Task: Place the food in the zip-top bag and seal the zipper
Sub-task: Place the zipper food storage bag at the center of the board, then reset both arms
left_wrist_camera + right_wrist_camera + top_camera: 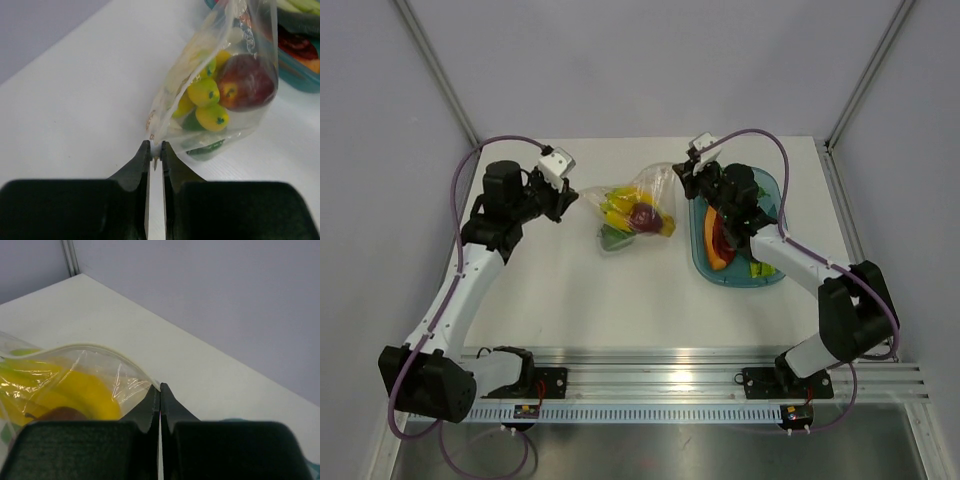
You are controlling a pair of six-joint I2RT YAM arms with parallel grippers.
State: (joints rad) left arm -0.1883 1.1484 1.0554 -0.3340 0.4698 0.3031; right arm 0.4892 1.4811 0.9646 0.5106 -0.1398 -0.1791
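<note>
My jaws, both pairs pressed together on the zip-top bag (638, 205), which spans the gap between them over the table (570, 300).
Left gripper (155, 148) pinches one corner; right gripper (160, 389) nips the end of the rim. The left wrist view shows the dark red apple (247, 82) and yellow-green pieces (204, 92) inside; only the top view shows the whole teal tray (765, 278) beneath my right arm.
</note>
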